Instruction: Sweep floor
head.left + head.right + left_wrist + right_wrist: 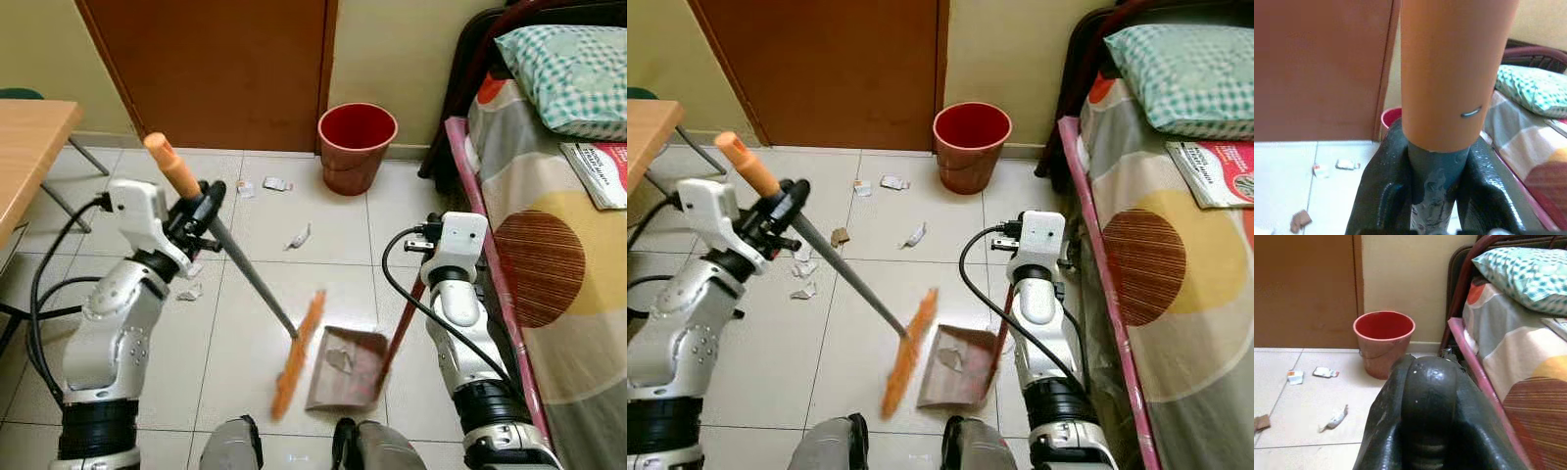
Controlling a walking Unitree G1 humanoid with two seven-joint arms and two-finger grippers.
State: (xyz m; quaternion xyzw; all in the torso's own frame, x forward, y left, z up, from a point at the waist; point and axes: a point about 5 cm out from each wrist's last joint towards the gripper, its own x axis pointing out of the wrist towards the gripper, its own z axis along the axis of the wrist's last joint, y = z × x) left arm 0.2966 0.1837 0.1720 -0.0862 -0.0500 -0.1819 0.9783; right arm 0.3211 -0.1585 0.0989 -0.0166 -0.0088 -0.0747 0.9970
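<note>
I've got the left gripper (201,211) clamped on the broom (294,352), bristles at the dustpan (345,370) w/ one scrap in, right gripper (1425,396) closed on its handle; barely begun, scraps (299,236) left nr the bin (357,145).

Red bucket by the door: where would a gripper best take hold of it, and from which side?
Judging by its pose, the bucket stands upright with its mouth open, so grip the near rim from above, one finger inside, one outside. The wall and door block the far side; the bed crowds its right.
</note>
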